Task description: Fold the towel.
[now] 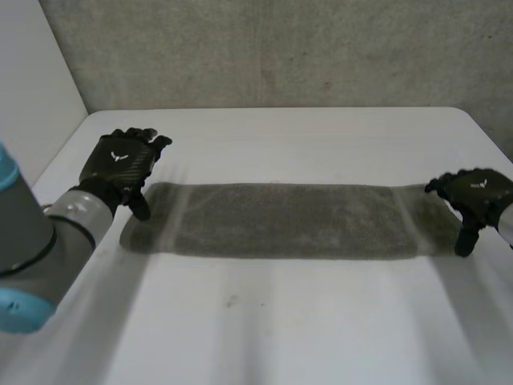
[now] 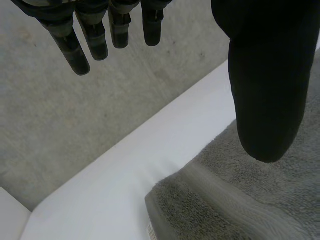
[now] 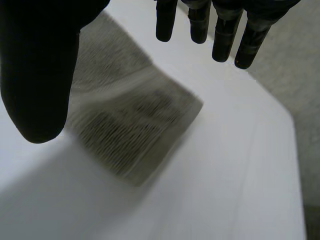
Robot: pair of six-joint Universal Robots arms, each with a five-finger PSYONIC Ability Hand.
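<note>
A grey towel (image 1: 288, 220) lies flat across the white table (image 1: 264, 321) as a long strip. My left hand (image 1: 122, 164) hovers at its left end, open, with nothing between fingers and thumb. In the left wrist view the towel's end (image 2: 240, 200) lies under the thumb (image 2: 267, 90), its far corner beside the bare table. My right hand (image 1: 474, 196) hangs over the towel's right end, open and empty. Its wrist view shows the towel's end (image 3: 132, 125) below the thumb (image 3: 37, 75) and straight fingers (image 3: 220, 30).
A grey wall (image 1: 272, 48) rises behind the table's far edge. A white panel (image 1: 32, 88) stands at the left. Bare table (image 1: 264, 321) stretches in front of the towel towards me.
</note>
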